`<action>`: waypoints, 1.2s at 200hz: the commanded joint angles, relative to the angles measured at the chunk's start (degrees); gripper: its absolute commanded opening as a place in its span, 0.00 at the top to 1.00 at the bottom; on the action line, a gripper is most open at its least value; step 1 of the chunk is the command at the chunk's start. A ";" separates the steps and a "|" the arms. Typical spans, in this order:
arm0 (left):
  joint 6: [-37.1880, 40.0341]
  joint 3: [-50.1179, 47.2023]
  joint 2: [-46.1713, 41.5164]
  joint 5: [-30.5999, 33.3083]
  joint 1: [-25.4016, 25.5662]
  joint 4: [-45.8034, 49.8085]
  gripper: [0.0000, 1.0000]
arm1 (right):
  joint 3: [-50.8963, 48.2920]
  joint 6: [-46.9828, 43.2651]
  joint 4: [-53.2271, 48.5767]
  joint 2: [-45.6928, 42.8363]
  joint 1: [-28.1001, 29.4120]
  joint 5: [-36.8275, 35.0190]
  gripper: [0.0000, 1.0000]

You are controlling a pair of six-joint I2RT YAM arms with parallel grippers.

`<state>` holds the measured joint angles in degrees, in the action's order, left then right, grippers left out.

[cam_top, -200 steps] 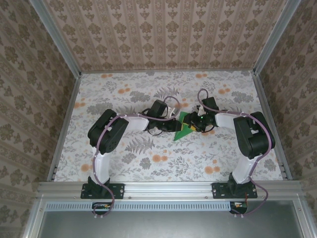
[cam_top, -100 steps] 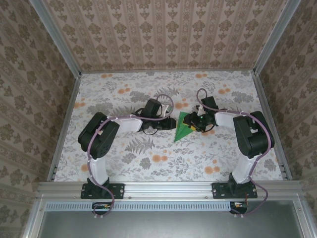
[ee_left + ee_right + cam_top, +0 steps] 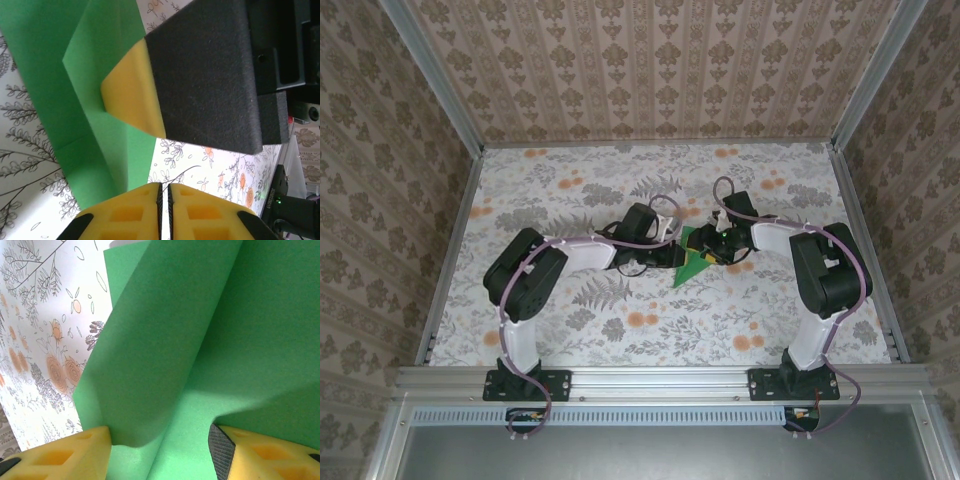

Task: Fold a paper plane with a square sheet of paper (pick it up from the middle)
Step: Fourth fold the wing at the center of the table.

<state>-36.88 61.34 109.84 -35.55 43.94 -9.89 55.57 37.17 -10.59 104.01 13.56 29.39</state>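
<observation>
While the square sheet of paper (image 3: pixel 694 262) lies partly folded on the floral worktop (image 3: pixel 570 180), midway between the two arms, the job looks to be at an early creasing step, far from a finished plane. Seen from the right wrist, the right fingers (image 3: pixel 55 452) stand apart, astride a green flap that curls up off the layer beneath. From the left wrist, one of them bears its yellow tip on the sheet beside a diagonal crease. The left fingers (image 3: pixel 130 212) are closed together with nothing visible between them, just at the paper's edge. Next, I judge, the lifted flap needs laying flat along its fold line and pressing down, without the sheet sliding
</observation>
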 commanded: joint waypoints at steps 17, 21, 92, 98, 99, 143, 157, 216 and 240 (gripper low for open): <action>-0.21 2.53 2.92 -0.53 0.08 1.23 0.89 | -1.53 -1.46 -6.76 3.94 0.46 -6.37 0.41; -0.21 2.62 3.08 -0.53 0.07 1.48 0.89 | -1.53 -1.46 -6.70 3.88 0.44 -6.23 0.41; 0.14 3.44 4.24 1.71 -0.35 4.14 0.92 | -2.01 -2.08 -6.18 3.31 0.49 -5.22 0.43; 0.10 3.50 4.23 1.85 -0.39 4.25 0.92 | -1.96 -2.21 -6.29 3.29 0.50 -5.37 0.44; 0.12 3.47 4.19 1.83 -0.42 4.26 0.92 | -1.96 -2.24 -6.29 3.29 0.50 -5.39 0.44; -0.13 3.52 4.80 1.85 -0.61 4.26 0.92 | -1.78 -2.36 -6.32 3.93 0.52 -5.48 0.44; -0.20 3.44 4.94 1.94 -0.62 4.25 0.93 | -1.62 -2.36 -6.59 4.03 0.51 -5.77 0.44; 0.10 3.69 5.05 2.90 -0.72 4.85 0.93 | 0.07 -2.23 -10.62 5.90 1.15 -9.15 0.48; 0.23 3.81 5.12 3.12 -0.71 5.02 0.93 | 0.94 -2.14 -12.01 6.56 1.50 -10.44 0.48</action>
<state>-36.88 63.42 114.21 -33.17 43.72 -5.98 58.08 35.92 -14.70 105.41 14.26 27.59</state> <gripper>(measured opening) 0.072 0.517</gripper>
